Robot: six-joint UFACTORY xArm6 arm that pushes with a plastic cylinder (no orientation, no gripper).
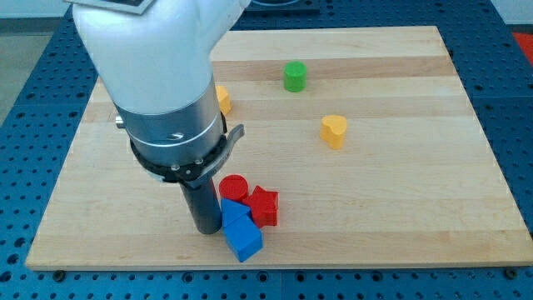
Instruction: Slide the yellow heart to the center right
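The yellow heart [334,131] lies on the wooden board [400,192], right of the middle. My arm comes down at the view's left, and my tip [205,230] rests near the board's bottom edge, touching the left side of a blue block [234,214]. The tip is far to the lower left of the yellow heart.
A blue cube [243,240] lies just below and right of the tip. A red cylinder [233,187] and a red star [263,204] sit right of the rod. A green cylinder [294,77] stands near the top. A yellow block [222,100] is partly hidden behind my arm.
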